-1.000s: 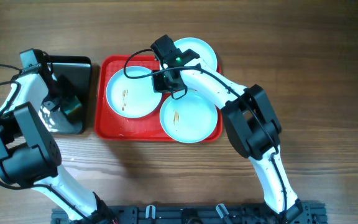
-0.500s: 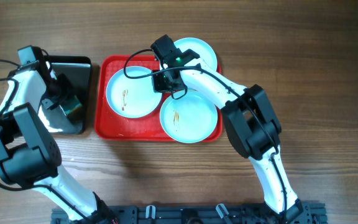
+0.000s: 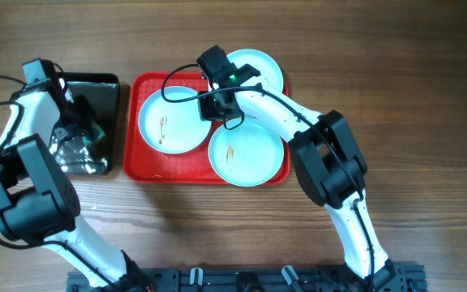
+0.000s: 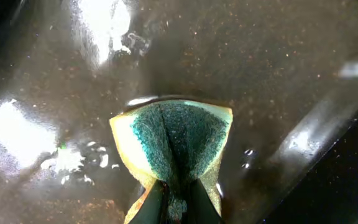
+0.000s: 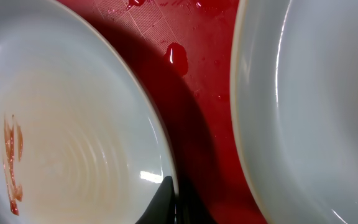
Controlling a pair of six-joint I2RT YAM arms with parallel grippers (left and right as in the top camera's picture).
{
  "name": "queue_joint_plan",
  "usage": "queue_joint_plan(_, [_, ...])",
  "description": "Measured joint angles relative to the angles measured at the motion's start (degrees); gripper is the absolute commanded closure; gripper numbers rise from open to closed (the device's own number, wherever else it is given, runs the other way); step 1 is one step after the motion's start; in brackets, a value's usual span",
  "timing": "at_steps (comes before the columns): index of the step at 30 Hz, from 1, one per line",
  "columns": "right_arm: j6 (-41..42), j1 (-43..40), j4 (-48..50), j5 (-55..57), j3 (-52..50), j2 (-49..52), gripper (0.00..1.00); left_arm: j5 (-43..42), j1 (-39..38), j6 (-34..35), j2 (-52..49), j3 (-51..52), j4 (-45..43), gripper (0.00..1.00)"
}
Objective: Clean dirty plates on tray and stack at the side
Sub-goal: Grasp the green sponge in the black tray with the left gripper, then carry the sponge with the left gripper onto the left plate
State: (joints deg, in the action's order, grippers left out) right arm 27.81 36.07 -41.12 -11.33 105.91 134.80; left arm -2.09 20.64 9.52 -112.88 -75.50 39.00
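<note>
The red tray (image 3: 148, 169) holds three pale plates. The left plate (image 3: 171, 122) and the front right plate (image 3: 247, 152) show brownish smears; the back right plate (image 3: 254, 71) looks clean. My right gripper (image 3: 216, 105) is shut on the left plate's right rim, and in the right wrist view the right gripper (image 5: 173, 202) pinches that smeared left plate (image 5: 61, 143) at its edge, beside another plate (image 5: 316, 112). My left gripper (image 3: 87, 134) is over the black tray. In its wrist view the left gripper (image 4: 176, 205) is shut on a yellow sponge (image 4: 176, 140), folding its green scrub face.
A glossy black tray (image 3: 96, 89) stands left of the red tray, its wet surface (image 4: 260, 68) glaring. Droplets lie on the red tray (image 5: 197, 74) between the plates. Bare wooden table (image 3: 412, 122) surrounds both trays.
My left gripper has closed on the sponge in the black tray, pinching it into a fold. The right arm and the plates have not moved.
</note>
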Motion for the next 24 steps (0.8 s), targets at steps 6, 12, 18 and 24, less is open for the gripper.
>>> queue_joint_plan(6, [0.0, 0.0, 0.1, -0.3, 0.0, 0.0, 0.96, -4.7, -0.5, -0.1, 3.4, -3.5, 6.6, 0.96])
queue_joint_plan(12, [0.0, 0.0, 0.1, -1.1, 0.0, 0.0, 0.96, -13.5, -4.8, -2.0, 15.4, -5.9, 10.8, 0.96])
queue_joint_plan(18, [0.0, -0.2, 0.1, -2.3, 0.0, 0.0, 0.96, -14.0, -14.6, -4.7, 13.6, -3.4, 9.5, 0.96])
queue_joint_plan(24, [0.0, -0.4, 0.0, -2.8, 0.0, 0.0, 0.96, -7.8, -19.8, -5.4, 6.5, 2.0, 1.9, 0.96])
